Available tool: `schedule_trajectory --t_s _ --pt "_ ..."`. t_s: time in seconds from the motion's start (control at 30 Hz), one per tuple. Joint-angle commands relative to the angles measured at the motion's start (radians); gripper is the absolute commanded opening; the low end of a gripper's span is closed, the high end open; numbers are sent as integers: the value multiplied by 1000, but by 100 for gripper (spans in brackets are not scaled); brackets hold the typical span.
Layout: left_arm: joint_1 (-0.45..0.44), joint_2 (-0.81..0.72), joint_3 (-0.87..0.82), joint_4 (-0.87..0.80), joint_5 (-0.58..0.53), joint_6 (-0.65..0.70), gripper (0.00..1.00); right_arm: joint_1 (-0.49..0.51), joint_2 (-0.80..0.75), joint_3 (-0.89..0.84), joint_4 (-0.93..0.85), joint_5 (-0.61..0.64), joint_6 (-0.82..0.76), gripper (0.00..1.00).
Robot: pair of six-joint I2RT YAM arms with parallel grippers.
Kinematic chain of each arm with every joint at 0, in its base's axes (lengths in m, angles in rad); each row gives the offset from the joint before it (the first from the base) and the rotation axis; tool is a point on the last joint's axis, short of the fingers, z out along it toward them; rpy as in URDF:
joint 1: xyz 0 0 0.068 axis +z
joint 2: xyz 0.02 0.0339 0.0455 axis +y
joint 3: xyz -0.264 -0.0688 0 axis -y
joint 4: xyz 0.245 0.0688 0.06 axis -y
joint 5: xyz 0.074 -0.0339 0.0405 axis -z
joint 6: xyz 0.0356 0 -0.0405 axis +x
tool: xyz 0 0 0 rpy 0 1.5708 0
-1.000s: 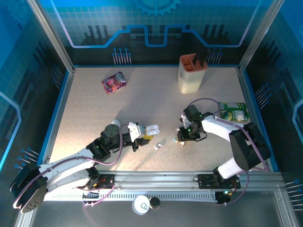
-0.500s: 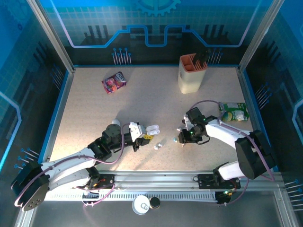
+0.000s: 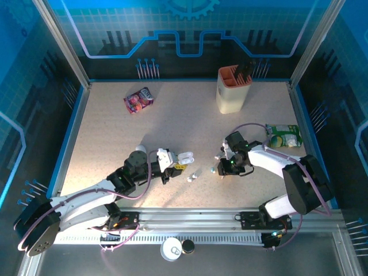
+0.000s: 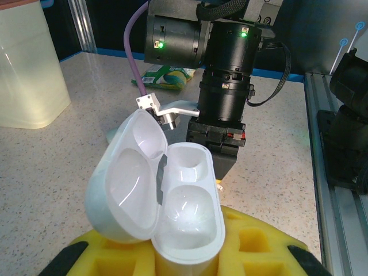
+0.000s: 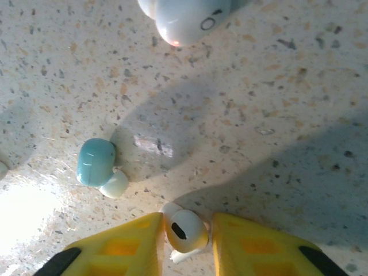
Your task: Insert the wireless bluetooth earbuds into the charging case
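While the left jaws grip it low on its body between yellow fingers (image 4: 109, 259), the white charging case (image 4: 178, 201) stands upright with its lid swung wide open to the left; the two moulded wells in its base and the hollows in its lid are empty; at the far side of the tabletop (image 3: 172, 126) a cream holder (image 3: 232, 95) with an orange inner rim has dark-handled items (image 3: 245, 69) standing in its right part; the left jaws are closed firmly on the case and lift it clear of the surface, facing the right arm's wrist, which is just beyond it; the right jaws point down at the tabletop, narrowed to a small gap, and a white earbud (image 5: 185, 230) sits in that gap on the surface, filling it from pad to pad; a pale blue earbud (image 5: 96, 163) lies loose on the tabletop just to one side of those jaws; another small white earbud (image 3: 190, 178) lies between the two arms; a rounded white shape (image 5: 185, 17) is cut off by the frame edge, and I cannot tell what it is.
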Motion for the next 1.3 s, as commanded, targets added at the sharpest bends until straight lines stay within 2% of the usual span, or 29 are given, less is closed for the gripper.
schedule_trajectory --t_s 0.0,0.23,0.6,0.87,1.03,1.27 --pt "-3 1 5 22 0 -3 10 -2 6 -3 1 -3 0 23" --pt "-2 -6 2 12 -6 -8 10 -2 -91 -28 84 13 0 23" --pt "-3 -15 -12 33 -12 -26 10 7 -337 -51 218 -17 -138 18" --pt "-2 23 5 41 -9 -61 11 58 -559 -141 434 -9 -150 18" --pt "-2 66 25 55 6 -92 11 84 -648 -135 462 1 -196 18" --pt "-3 136 101 -31 100 -145 10 145 -677 -100 488 -129 -270 20"
